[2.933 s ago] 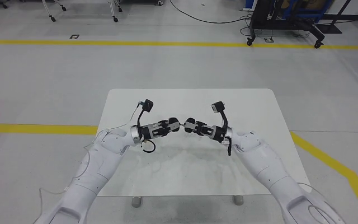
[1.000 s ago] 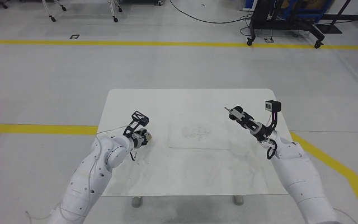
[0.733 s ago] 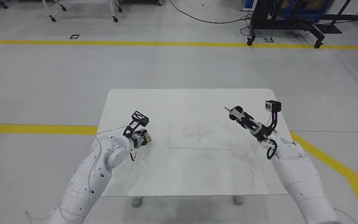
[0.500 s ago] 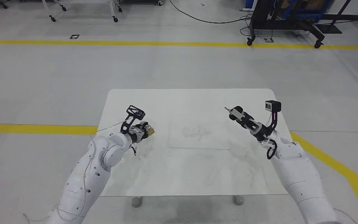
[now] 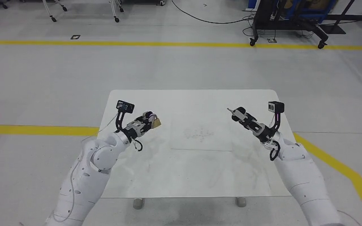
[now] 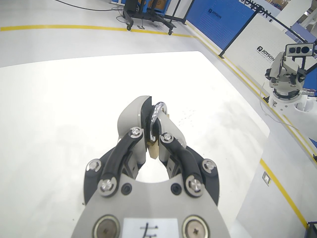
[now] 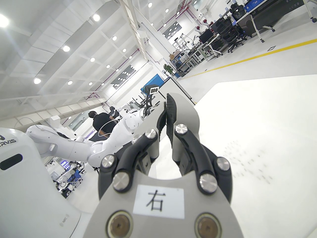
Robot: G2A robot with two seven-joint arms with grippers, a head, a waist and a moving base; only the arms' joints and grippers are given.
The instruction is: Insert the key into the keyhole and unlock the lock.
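Above the table's [image 5: 192, 164] left side, the left gripper [image 6: 152, 115] is clamped tight on the lock [image 6: 153, 149], with the shackle between its fingers. Well apart, above the table's right side, the right gripper [image 5: 237, 113] pinches the thin key [image 5: 229, 110]. The key's shaft points toward the table's far middle, not squarely at the lock. Both forearms angle inward.

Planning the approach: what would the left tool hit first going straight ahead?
Nothing, apparently: the left tool, shut on the lock, points across bare table; the right tool sits off to one side.
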